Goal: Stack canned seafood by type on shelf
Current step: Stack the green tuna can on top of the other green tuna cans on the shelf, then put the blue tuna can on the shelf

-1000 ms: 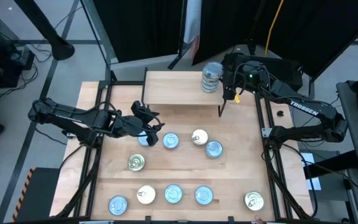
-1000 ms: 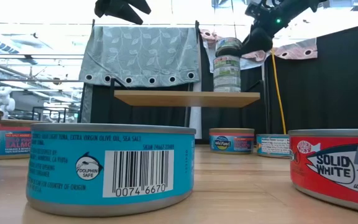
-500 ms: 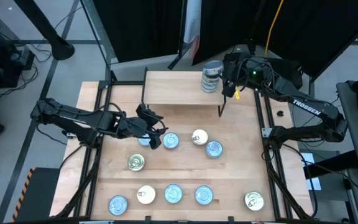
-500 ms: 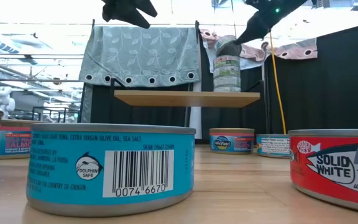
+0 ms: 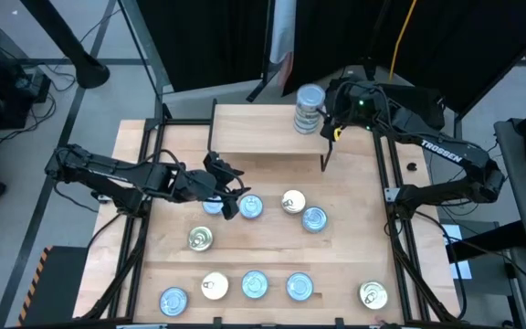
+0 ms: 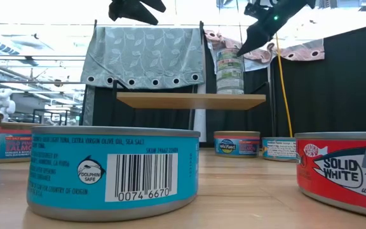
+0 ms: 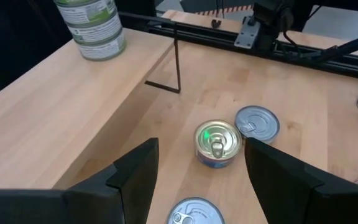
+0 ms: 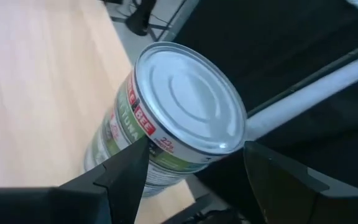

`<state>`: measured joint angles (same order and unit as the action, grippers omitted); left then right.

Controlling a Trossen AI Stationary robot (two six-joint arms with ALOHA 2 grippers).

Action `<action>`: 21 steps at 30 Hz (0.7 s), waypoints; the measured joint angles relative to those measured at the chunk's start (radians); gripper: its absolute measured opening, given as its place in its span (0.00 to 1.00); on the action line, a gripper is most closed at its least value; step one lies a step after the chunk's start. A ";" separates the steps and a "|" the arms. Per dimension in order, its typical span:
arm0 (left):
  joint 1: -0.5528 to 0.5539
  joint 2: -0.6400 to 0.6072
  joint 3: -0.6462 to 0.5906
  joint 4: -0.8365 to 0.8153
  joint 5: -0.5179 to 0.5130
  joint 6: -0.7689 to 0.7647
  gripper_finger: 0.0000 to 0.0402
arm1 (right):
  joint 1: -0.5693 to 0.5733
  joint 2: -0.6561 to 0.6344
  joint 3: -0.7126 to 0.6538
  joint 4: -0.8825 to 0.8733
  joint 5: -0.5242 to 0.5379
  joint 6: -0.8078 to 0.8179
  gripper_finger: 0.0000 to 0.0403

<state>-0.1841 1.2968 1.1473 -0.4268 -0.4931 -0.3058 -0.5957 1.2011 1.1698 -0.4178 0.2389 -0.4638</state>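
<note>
A stack of green-sided tins [image 5: 310, 108] stands on the shelf [image 5: 254, 132] near its far right corner; its top lid [image 8: 188, 99] is plain silver. My right gripper [image 8: 194, 158] is open beside the stack's top tin [image 6: 229, 56], a finger on either side. My left gripper [image 5: 233, 194] is open and hovers high over the table [image 6: 135, 7], above a blue-lidded tin [image 7: 194, 214]. A gold-lidded tin [image 7: 217, 143] and a silver-lidded one [image 7: 258, 121] lie just beyond it. My right gripper comes at the stack's top tin [image 8: 166, 146] from the table's right, slanting down. Its open fingers [image 8: 123, 174] flank the tin's side. I cannot tell whether either finger touches it.
Several more tins lie flat on the table: a middle group [image 5: 314, 218], a gold one [image 5: 200, 238], a near row [image 5: 255, 284] and one at the near right corner [image 5: 373, 294]. The shelf's black leg [image 7: 178, 62] stands near the middle group. Black rails border both sides.
My right gripper moved up and toward the far edge, closing in on the stack's top. The top tin was tipped half a second ago and now sits level on the stack. My left gripper drifted a little toward the table's right and near edge, over the middle tins.
</note>
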 joint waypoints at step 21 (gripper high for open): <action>0.110 0.059 0.000 0.093 -0.112 0.052 0.59 | 0.133 -0.284 -0.001 -0.203 -0.005 0.230 0.63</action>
<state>-0.0739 1.3563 1.1473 -0.3336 -0.6048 -0.2541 -0.4630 0.9176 1.1687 -0.6211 0.2341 -0.2338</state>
